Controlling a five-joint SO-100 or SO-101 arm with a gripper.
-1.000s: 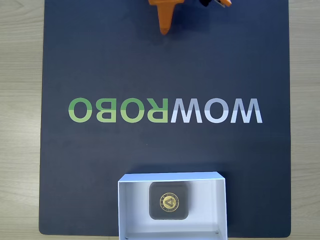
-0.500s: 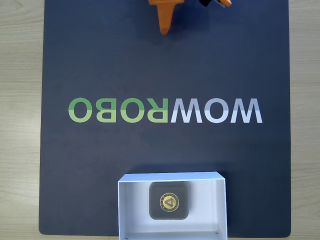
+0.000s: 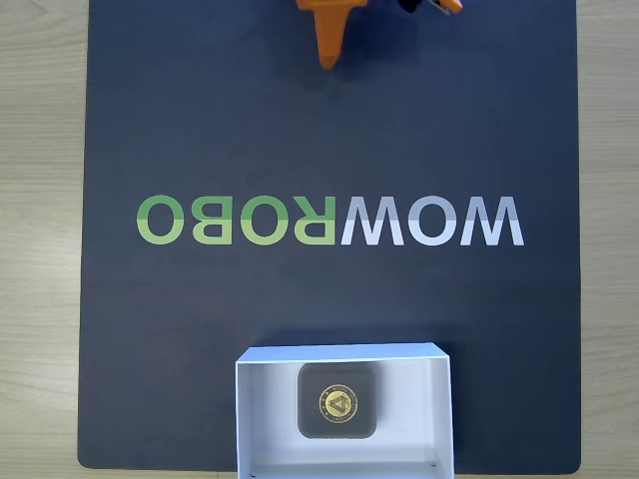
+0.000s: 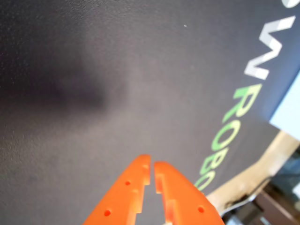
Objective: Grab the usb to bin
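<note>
The usb (image 3: 337,400), a dark grey rounded-square block with a gold triangle emblem, lies flat inside the bin (image 3: 263,419), a shallow white box at the bottom middle of the fixed view. My orange gripper (image 3: 327,58) hangs at the top edge of that view, far from the bin, above the bare mat. In the wrist view its two orange fingers (image 4: 132,183) meet at the tips, so the gripper (image 4: 152,165) is shut with nothing between them. A pale corner of the bin (image 4: 288,117) shows at the right edge there.
A dark mat (image 3: 200,120) with the upside-down WOWROBO lettering (image 3: 329,221) covers the light wooden table (image 3: 40,200). The bin overhangs the mat's lower edge.
</note>
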